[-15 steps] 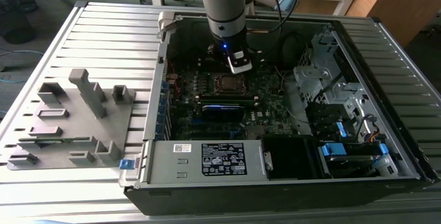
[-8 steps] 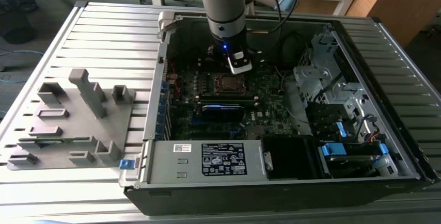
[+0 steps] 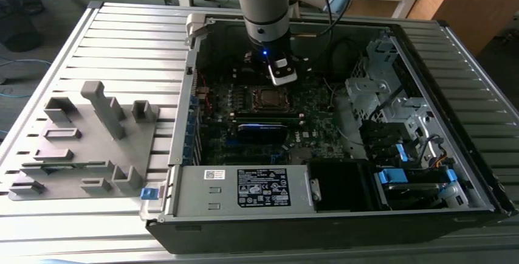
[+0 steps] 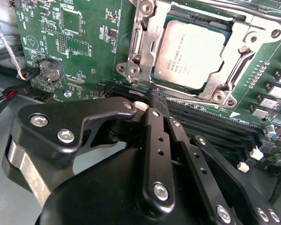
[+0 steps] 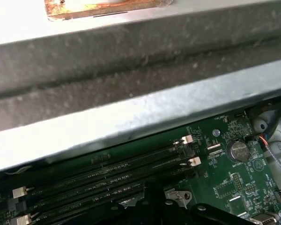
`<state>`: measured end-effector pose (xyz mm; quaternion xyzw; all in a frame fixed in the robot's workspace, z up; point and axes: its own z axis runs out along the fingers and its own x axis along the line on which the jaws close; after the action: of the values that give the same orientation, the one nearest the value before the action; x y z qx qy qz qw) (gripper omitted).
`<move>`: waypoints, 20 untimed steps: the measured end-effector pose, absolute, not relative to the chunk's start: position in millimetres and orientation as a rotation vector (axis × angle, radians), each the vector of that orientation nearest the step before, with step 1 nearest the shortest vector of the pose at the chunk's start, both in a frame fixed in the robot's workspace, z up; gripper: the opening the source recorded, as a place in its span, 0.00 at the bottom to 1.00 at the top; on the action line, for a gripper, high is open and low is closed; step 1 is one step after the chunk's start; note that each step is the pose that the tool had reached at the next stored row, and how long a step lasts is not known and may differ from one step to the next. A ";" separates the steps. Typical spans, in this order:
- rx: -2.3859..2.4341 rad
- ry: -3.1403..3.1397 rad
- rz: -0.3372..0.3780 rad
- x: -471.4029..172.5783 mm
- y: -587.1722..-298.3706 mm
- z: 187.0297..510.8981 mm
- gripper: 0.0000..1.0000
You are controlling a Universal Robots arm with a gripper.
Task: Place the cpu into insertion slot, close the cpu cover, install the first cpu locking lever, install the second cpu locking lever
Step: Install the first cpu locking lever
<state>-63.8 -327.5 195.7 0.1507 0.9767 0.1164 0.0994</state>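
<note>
The cpu (image 4: 192, 54), a square chip with a silver-grey top, lies flat in the insertion slot (image 3: 266, 98) on the green motherboard inside the open computer case. The cpu cover (image 4: 141, 44), a silver metal frame, lies down around the chip's edges, and the chip shows through its window. My gripper (image 4: 152, 99) hangs just beside the socket, on the side of the long memory slots. Its black fingers (image 4: 155, 129) meet at the tips, shut, and I see nothing between them. In the exterior view the gripper (image 3: 281, 81) stands just above the socket's far edge.
Long black memory slots (image 4: 215, 124) run beside the socket, with a coin battery (image 4: 50, 70) further along the board. The case's metal wall (image 5: 131, 108) rises close to the gripper. A grey parts fixture (image 3: 81, 142) lies at the exterior view's left; the power supply (image 3: 243, 188) and drive cage (image 3: 389, 93) crowd the case.
</note>
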 end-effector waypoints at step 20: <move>0.454 2.886 0.365 -64.0 -325.4 195.7 0.11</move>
<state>-64.0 -325.4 195.7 0.1535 0.9755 0.1233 0.0985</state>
